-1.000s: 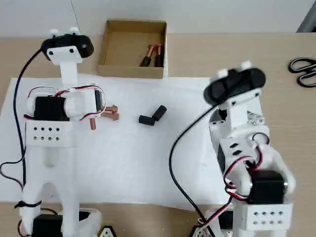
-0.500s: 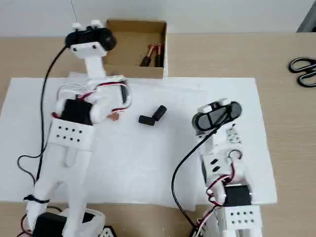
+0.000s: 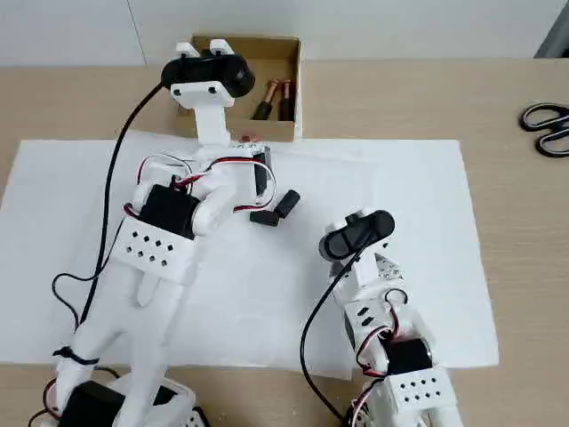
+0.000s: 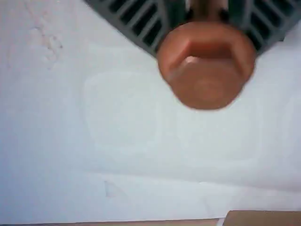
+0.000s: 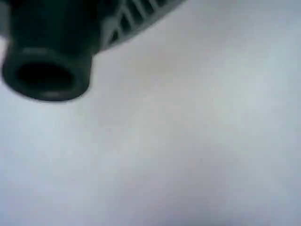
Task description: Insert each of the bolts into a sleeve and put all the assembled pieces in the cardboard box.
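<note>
Bolt point(image 4: 206, 66) sits clamped head-out in the left tool point(image 4: 207, 10), its ribbed jaws closed on it, above white paper point(image 4: 94, 141) near the sheet's edge and a corner of the cardboard box point(image 3: 236, 130). The right tool point(image 5: 51, 23) is closed on a black sleeve point(image 5: 46, 74), bore open, above bare paper. Two loose sleeves point(image 3: 286, 203) lie just beside the left tool, and open sheet spreads between both tools.
</note>
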Robot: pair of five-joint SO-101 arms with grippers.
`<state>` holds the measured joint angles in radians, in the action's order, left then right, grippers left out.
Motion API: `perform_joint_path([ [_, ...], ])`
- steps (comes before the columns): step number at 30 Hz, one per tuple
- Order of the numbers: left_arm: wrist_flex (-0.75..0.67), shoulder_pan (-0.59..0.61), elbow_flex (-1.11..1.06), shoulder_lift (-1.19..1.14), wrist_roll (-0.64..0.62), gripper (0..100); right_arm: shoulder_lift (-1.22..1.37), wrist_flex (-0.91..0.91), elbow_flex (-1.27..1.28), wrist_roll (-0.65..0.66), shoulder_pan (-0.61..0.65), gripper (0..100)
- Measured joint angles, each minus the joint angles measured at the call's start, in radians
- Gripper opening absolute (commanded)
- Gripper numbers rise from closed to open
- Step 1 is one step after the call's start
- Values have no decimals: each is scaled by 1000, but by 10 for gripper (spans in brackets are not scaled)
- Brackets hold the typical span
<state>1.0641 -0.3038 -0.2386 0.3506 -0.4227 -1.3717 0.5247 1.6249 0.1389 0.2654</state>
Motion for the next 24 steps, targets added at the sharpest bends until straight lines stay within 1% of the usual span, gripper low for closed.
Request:
perform_joint_path([
  [6,-2,-35,0,0,0,6,0,-110,0,-149,114,3],
  [13,-31,-132,0,0,0,6,0,-137,0,-273,138,3],
  [15,-48,-155,0,0,0,6,0,-137,0,-284,172,3],
  [18,-83,-158,0,0,0,6,0,-112,0,-288,218,3],
  [21,-89,-169,0,0,0,6,0,-81,-2,-288,230,3],
  [24,-101,-183,-44,0,0,6,0,-78,-5,-288,230,3],
])
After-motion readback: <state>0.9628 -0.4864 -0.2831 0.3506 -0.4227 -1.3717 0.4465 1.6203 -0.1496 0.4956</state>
